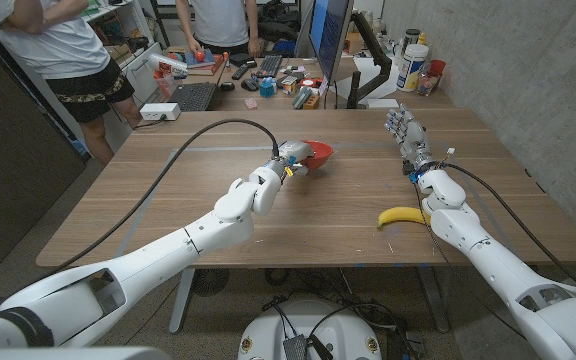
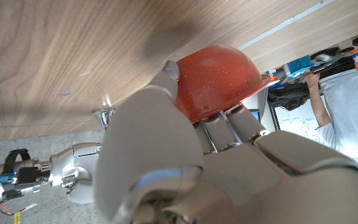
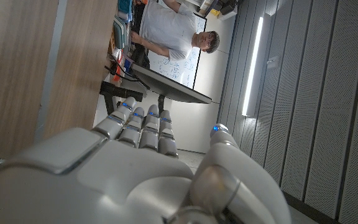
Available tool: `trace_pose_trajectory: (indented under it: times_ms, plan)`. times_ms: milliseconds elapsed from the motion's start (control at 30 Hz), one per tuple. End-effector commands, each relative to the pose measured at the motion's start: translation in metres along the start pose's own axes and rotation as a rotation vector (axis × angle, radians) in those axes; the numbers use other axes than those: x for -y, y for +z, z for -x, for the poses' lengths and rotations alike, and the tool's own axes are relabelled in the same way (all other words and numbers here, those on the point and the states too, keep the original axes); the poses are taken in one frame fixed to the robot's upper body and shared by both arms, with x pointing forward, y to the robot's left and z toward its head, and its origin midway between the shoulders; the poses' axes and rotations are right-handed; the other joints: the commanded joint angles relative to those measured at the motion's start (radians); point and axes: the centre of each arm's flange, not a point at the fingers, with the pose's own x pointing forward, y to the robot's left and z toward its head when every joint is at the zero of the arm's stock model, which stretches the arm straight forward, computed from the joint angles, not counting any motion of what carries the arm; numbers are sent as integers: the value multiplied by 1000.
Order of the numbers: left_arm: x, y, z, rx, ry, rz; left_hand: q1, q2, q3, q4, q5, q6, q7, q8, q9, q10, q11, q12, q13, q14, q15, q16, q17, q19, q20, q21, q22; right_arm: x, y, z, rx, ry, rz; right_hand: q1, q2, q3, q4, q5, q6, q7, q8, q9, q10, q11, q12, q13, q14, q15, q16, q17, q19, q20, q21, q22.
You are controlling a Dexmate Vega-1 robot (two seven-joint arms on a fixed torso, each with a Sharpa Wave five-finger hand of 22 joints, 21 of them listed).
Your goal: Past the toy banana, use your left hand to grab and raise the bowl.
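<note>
Head view: wooden table [image 1: 168, 215]; cluttered desk [image 1: 268, 75] and two people behind. Left hand [image 1: 293, 157] grips red bowl [image 1: 318, 153] mid-table, beyond banana [image 1: 402, 216]. Right hand [image 1: 406, 132], fingers extended, holds nothing.

Left wrist view: fingers [image 2: 166, 78] clasp bowl [image 2: 219, 78].

Right wrist view: fingers [image 3: 138, 124] straight, together; grey panelled wall [image 3: 316, 93].

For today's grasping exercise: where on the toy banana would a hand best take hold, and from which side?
Grip the toy banana at its thick middle, coming from above with fingers across its width. It lies flat and curved on the table, ends tapering, right beside the right arm, so a side approach looks crowded.
</note>
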Motion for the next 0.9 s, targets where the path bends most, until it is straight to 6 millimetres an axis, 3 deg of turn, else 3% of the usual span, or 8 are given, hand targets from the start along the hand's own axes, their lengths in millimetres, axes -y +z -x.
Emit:
trace_pose_trajectory:
  times_ms: [33,900]
  plan:
    - [-11,2,1,13,18,-4,-6,5,6,7,4,10,4,4,4,5,-1,-1,5,9,-82,-4,3,10,-36,5,1,0,1,0,5,-4,5,-9,-2,-4,3,6,1,-1,5,4,6,0,1,2,13,1,6,3,8,0,-4,4]
    - [-39,13,9,37,81,-30,-14,7,6,10,4,11,7,5,4,4,4,-10,19,10,-80,-13,5,9,-33,5,1,2,6,2,13,-3,19,-8,-2,-4,1,6,7,-1,6,4,18,-7,5,2,31,-7,11,3,28,-8,3,4]
